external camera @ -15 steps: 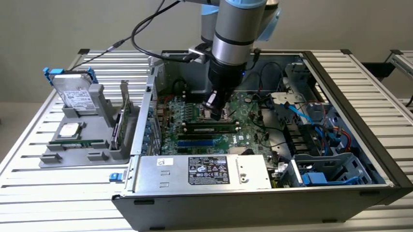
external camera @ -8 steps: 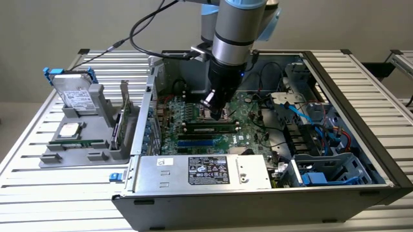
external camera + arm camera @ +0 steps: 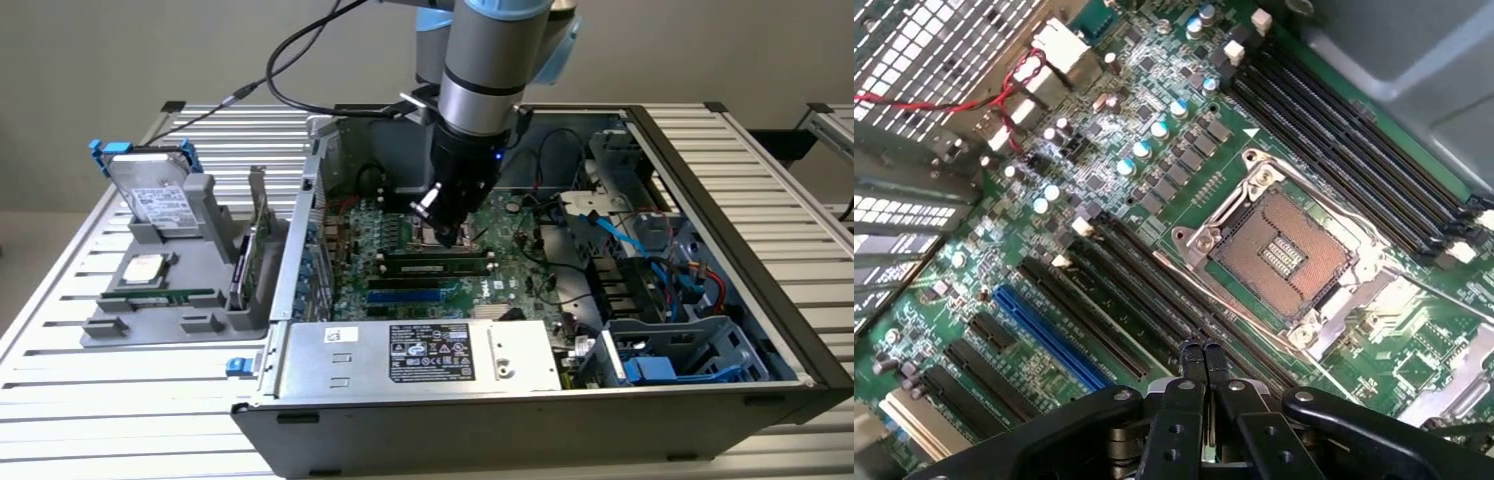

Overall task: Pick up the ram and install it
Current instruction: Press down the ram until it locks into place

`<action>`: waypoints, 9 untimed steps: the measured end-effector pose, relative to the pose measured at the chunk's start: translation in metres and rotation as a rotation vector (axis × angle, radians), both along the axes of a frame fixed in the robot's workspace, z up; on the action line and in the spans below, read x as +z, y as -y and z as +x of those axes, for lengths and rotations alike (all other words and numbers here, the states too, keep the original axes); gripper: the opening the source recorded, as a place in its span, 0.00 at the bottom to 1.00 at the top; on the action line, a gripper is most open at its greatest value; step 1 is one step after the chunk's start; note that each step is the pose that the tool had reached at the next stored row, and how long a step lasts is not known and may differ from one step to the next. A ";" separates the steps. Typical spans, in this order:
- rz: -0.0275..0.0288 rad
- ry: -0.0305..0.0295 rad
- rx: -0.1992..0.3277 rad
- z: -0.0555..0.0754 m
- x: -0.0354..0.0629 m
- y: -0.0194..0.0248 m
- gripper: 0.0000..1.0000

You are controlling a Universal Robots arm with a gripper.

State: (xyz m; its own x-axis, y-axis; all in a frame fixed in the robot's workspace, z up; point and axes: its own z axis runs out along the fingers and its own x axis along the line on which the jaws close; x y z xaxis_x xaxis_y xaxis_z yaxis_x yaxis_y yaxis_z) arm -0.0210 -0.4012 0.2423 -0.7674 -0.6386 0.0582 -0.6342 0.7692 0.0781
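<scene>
The ram (image 3: 430, 266), a long green stick with a row of black chips, lies along the black slots of the motherboard (image 3: 514, 285) inside the open computer case. My gripper (image 3: 447, 238) hangs just behind it, low over the board, with its fingers shut together and nothing between them. In the wrist view the shut gripper (image 3: 1202, 352) points at the long black slots (image 3: 1144, 300) beside the empty processor socket (image 3: 1284, 255). Only their near end is hidden there under the gripper body.
The case walls (image 3: 747, 250) and the silver power supply (image 3: 427, 355) ring the board, with cables (image 3: 667, 260) at the exterior view's right. A grey holder (image 3: 160, 320) at the left carries a silver drive (image 3: 154, 195), a square chip (image 3: 144, 268) and another thin green stick (image 3: 160, 298).
</scene>
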 end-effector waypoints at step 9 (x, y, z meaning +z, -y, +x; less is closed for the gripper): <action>0.0001 0.0005 -0.138 0.000 -0.0002 0.0000 0.10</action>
State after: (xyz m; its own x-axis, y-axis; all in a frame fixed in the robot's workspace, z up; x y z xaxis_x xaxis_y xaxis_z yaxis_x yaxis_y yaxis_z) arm -0.0210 -0.4012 0.2421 -0.8481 -0.5267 0.0577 -0.5221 0.8493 0.0779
